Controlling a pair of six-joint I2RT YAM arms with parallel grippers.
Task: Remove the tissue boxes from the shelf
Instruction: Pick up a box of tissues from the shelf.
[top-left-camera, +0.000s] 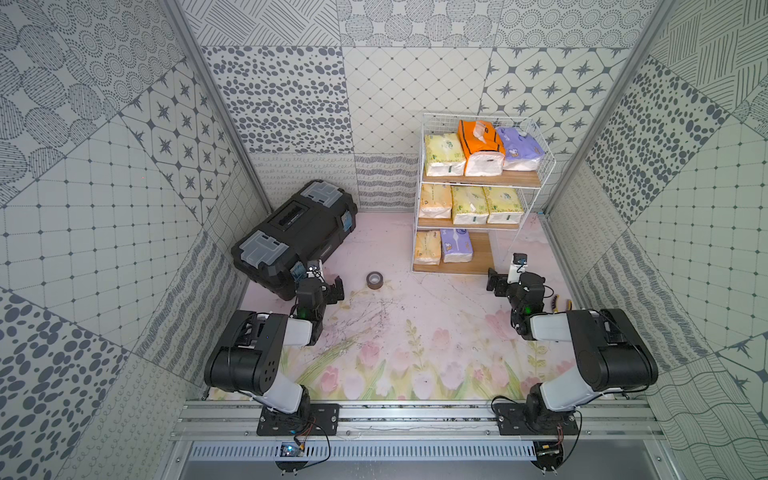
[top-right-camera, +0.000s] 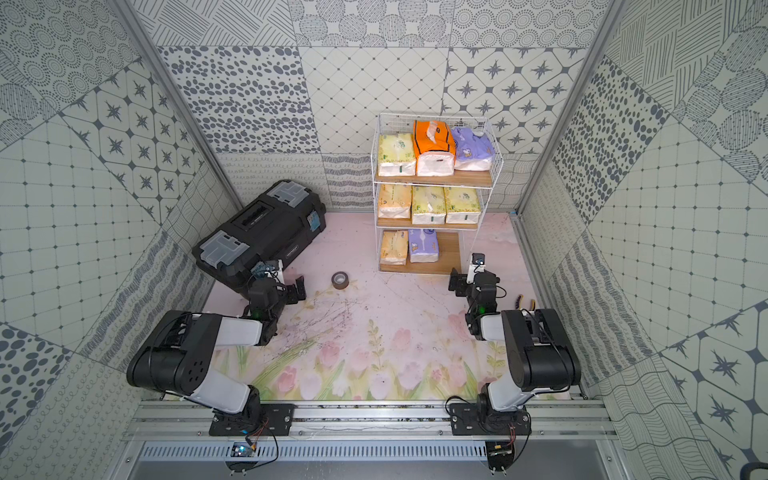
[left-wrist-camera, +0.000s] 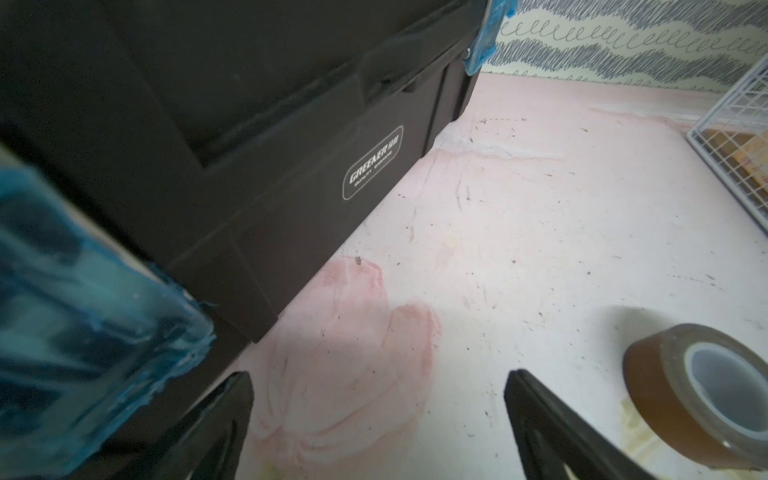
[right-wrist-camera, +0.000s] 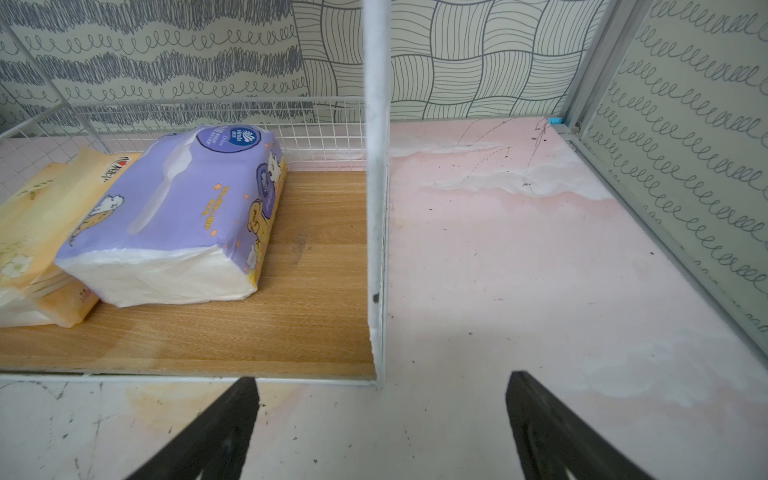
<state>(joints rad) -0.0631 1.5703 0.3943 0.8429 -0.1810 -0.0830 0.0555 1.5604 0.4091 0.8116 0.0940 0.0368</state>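
I am seeing all eight tissue boxes (top-left-camera: 469, 203) sitting on the shelf (top-left-camera: 484, 254) at the far right of the table: three on the top board, three in the middle, two on the lowest. My right gripper (right-wrist-camera: 383, 377) is hovering low just before the bottom board's front corner, jaws apart and empty. My left gripper (left-wrist-camera: 379, 376) is hanging beside the black toolbox (top-left-camera: 295, 232), equally spread, near a tape roll (top-left-camera: 375, 280). A floral mat (top-left-camera: 395, 345) is covering the table, with patterned walls (top-left-camera: 291, 95) closing it in.
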